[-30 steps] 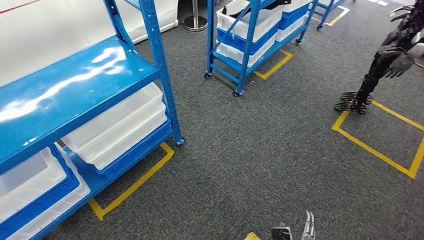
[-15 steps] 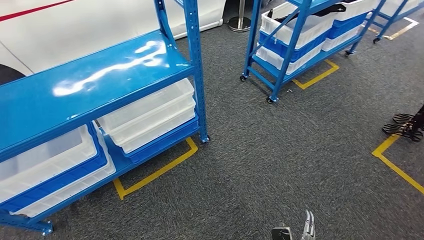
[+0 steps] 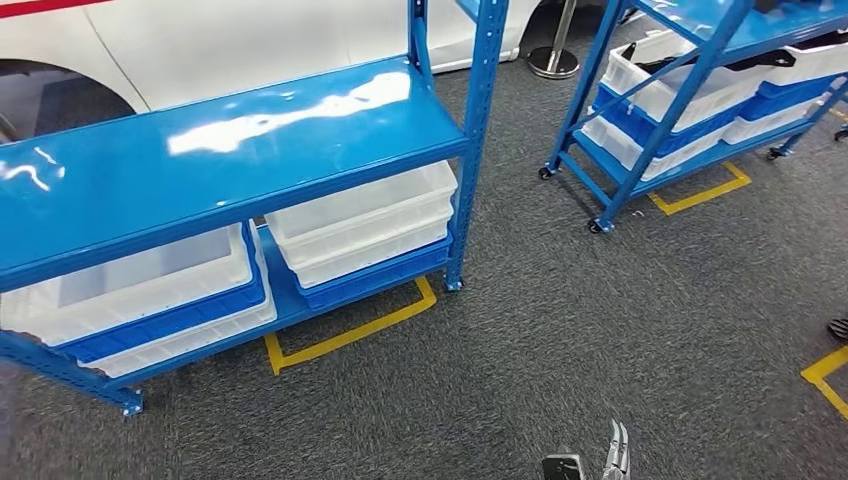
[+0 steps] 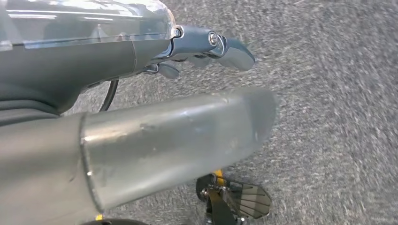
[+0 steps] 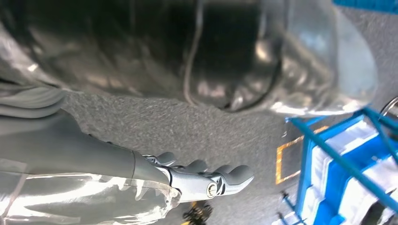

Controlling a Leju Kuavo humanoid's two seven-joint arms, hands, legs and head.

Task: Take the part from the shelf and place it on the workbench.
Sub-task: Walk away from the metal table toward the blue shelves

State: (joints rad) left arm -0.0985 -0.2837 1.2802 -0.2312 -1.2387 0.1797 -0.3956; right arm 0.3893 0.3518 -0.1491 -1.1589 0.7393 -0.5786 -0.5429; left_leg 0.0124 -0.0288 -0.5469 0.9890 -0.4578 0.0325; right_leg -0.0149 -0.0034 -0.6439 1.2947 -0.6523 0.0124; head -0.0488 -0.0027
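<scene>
A blue metal shelf (image 3: pixel 250 150) stands ahead on the left, its top board bare and shiny. White bins (image 3: pixel 360 215) in blue trays sit on its bottom level. A second blue shelf on wheels (image 3: pixel 690 120) stands at the far right, and a dark thing (image 3: pixel 700 62) lies across one of its white bins; I cannot tell what it is. My left hand (image 4: pixel 202 44) hangs over the grey carpet with its fingers stretched out, holding nothing. My right hand (image 5: pixel 202 180) also hangs low, fingers side by side and straight, with nothing in it.
Yellow tape (image 3: pixel 350 330) marks the floor around the near shelf, and more tape (image 3: pixel 825 370) lies at the right edge. A white car body (image 3: pixel 250 40) stands behind the shelf. A post's round base (image 3: pixel 553 62) is between the shelves. Grey carpet (image 3: pixel 600 330) stretches in front.
The camera has turned left: the whole scene has slid to the right, the near shelf now fills the left half, and the dark robot figure at the right has left the picture. Both hands hang as before.
</scene>
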